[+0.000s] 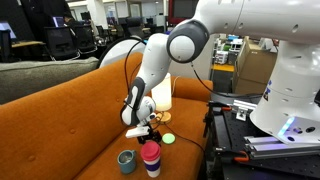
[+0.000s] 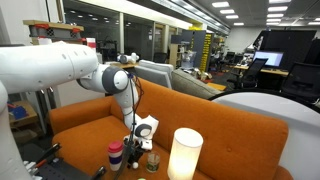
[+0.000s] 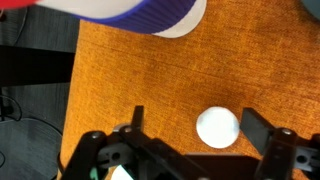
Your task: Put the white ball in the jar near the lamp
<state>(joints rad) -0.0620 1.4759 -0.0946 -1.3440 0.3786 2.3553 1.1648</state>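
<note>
- The wrist view shows the white ball (image 3: 217,127): it lies on the orange surface (image 3: 120,70) at lower right, between the wide-spread fingers of the gripper (image 3: 193,120), touching neither.
- An exterior view shows the glowing lamp (image 2: 185,155) at bottom centre, with the jar (image 2: 152,161) just left of it.
- An exterior view shows the teal mug (image 1: 126,160) and travel cup (image 1: 150,158) below the gripper.

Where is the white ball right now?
In the wrist view the white ball lies on the orange cushion between the open gripper's fingers, closer to the finger at the picture's right.
</note>
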